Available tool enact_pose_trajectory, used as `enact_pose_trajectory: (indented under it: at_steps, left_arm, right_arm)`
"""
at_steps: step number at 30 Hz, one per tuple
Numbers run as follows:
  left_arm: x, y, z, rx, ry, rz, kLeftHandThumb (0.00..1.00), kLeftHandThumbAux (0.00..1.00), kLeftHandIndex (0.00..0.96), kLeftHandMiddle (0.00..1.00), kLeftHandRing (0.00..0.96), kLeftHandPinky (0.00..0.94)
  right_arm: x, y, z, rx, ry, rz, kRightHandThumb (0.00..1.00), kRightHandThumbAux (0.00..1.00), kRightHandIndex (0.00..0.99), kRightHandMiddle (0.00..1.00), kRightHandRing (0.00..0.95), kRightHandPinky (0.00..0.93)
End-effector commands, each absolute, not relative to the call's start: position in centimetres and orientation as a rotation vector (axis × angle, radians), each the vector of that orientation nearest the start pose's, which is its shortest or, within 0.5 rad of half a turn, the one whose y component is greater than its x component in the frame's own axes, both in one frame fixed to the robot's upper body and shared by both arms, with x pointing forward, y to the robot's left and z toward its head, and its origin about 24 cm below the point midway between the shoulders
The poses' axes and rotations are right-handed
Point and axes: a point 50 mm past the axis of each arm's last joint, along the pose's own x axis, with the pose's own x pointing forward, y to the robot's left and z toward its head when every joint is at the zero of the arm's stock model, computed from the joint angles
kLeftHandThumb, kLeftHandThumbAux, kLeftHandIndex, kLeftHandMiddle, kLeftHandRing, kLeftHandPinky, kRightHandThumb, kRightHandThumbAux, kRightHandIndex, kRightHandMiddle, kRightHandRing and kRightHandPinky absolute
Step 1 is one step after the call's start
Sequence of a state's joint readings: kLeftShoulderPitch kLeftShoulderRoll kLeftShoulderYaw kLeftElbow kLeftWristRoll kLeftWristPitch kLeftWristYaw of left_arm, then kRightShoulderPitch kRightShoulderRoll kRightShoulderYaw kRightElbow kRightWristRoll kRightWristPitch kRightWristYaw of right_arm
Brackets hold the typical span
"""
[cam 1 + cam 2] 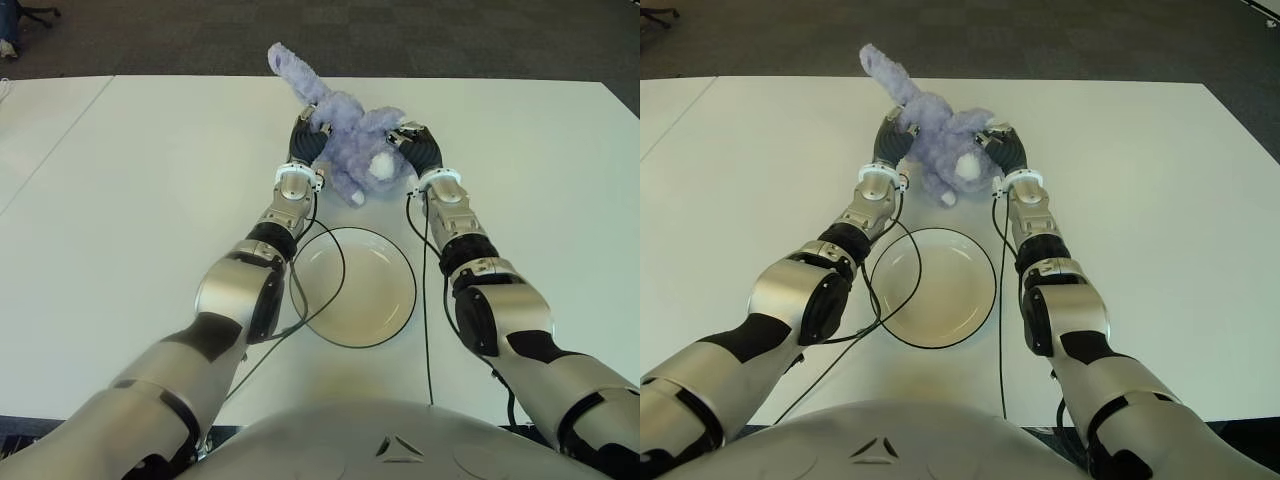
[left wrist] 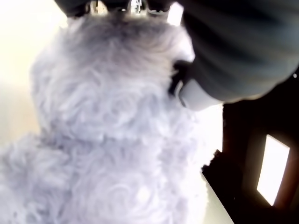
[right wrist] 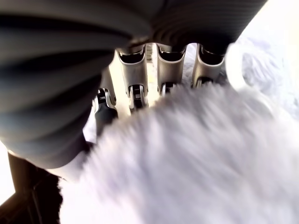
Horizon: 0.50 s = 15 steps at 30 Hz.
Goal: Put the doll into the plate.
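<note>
The doll [image 1: 345, 150] sits pinched between the 2 hands: left hand [image 1: 303, 140] and right hand [image 1: 420, 148] each press a flank, fingers [image 3: 133, 77] curled into the fur, probably because it is soft. The plate [image 1: 385, 305] lies behind the fingers, nearer the robot.

In front of me lies a wide white table [image 1: 120, 200] with a matte, evenly lit top. A thin seam [image 1: 60, 140] runs slantwise across its left part, where a second white table [image 1: 30, 110] butts against it. Beyond the far edge I see dark grey carpet [image 1: 450, 40]. At the far left corner stands a chair base [image 1: 25, 15].
</note>
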<state>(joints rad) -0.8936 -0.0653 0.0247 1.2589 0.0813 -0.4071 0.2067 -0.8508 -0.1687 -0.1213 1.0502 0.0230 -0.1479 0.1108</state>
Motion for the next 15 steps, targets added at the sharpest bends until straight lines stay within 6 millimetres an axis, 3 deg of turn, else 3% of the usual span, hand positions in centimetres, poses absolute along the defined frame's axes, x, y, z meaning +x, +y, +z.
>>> enact_pose_trajectory:
  at_steps: [1,4,15]
  left_arm:
    - [37.3,7.1,6.3,0.144,-0.027,-0.101,0.746,0.696,0.442,0.889,0.887,0.878]
    - [37.3,7.2,6.3,0.145,-0.027,-0.093,0.745,0.696,0.442,0.89,0.889,0.878]
    - [37.3,7.1,6.4,0.158,-0.024,-0.077,0.744,0.696,0.441,0.91,0.902,0.89]
  right_arm:
    - [39.9,-16.7,10.5,-0.067,0.031,0.068,0.034,0.62,0.121,0.178,0.17,0.144]
    - [39.9,-16.8,10.8,-0.071,0.002,0.051,0.009,0.601,0.064,0.097,0.087,0.052]
    - [39.7,-17.4,11.8,-0.105,-0.055,0.018,0.019,0.569,0.002,0.0,0.0,0.0]
